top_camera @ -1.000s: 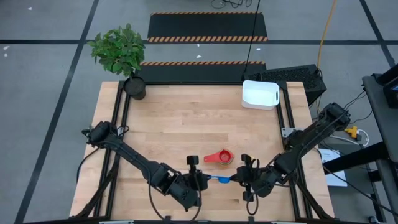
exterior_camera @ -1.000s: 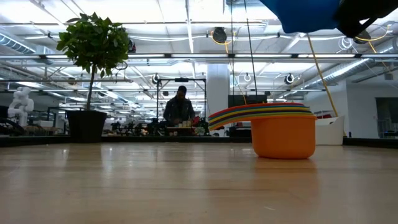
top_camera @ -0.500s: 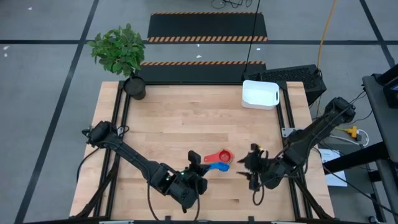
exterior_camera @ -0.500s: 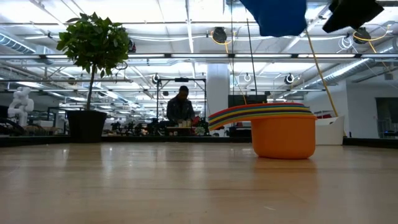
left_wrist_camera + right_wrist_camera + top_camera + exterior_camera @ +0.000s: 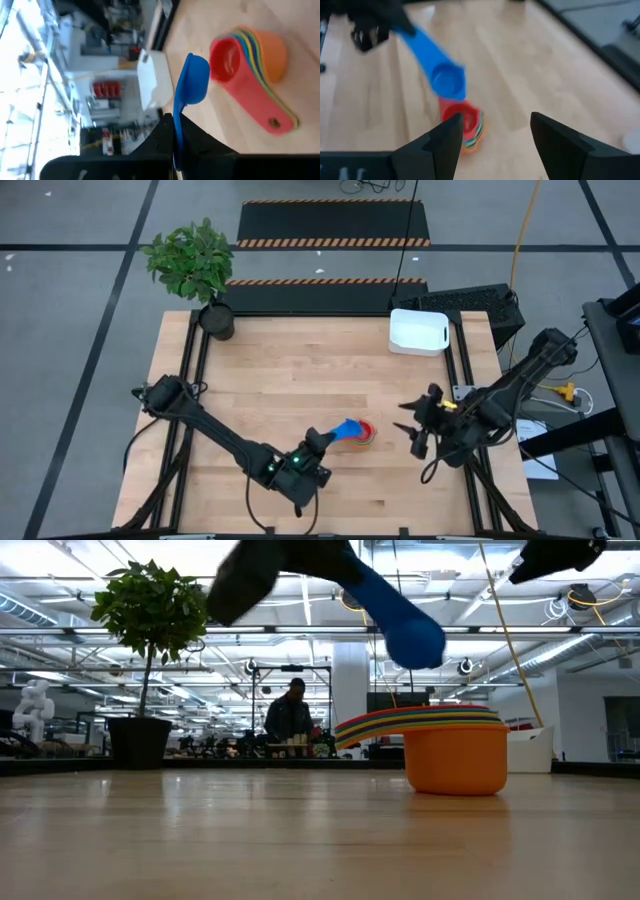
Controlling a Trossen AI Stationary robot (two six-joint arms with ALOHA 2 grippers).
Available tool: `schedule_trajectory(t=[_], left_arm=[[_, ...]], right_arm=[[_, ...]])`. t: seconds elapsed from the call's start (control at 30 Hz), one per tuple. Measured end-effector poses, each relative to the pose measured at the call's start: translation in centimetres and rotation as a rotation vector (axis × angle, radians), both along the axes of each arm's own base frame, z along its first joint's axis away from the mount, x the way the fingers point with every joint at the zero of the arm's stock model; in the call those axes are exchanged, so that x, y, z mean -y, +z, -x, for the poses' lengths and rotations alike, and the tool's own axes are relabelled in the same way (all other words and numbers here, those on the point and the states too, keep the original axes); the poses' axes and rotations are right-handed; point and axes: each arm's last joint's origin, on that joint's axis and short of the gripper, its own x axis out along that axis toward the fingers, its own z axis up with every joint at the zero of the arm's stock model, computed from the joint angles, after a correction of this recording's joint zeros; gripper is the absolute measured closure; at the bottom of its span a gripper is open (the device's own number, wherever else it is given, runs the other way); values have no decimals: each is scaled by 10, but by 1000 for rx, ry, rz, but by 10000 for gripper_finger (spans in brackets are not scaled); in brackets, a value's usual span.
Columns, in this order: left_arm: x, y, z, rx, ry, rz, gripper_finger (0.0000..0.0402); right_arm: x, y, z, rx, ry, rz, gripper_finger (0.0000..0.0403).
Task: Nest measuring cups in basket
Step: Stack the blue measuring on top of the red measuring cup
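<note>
The measuring cups (image 5: 362, 435) sit as a nested stack on the table (image 5: 300, 370), red innermost and orange outermost, just ahead of my left gripper (image 5: 318, 442). I have that gripper's fingers clamped on the handle of the mid blue cup (image 5: 346, 428), and the cup's bowl juts forward from the fingertips, raised in the air over the stack and apart from it. From the left wrist, I see the blue bowl (image 5: 192, 80) just beside the red cup (image 5: 226, 57), not touching it. My right gripper (image 5: 419, 427) hangs to the far side of the stack from the left fingers, well clear of it, with its fingers (image 5: 435, 145) spread wide and nothing between them. The basket (image 5: 418, 331) stands at the table's far right corner, well apart from both sets of fingers.
</note>
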Motion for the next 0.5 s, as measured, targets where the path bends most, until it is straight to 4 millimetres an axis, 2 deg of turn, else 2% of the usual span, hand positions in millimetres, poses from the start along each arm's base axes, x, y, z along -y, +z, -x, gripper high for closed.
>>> schedule_trajectory(t=[0.17, 0.3, 0.5], left_arm=[[-3, -22, 1, 50, -152, -63, 398], [-13, -30, 1, 91, -251, -99, 398], [-32, -40, -4, 31, -313, -137, 389]], right_arm=[[6, 7, 3, 58, -26, 91, 177], [8, 9, 5, 82, -39, 141, 177], [10, 11, 6, 83, -26, 175, 177]])
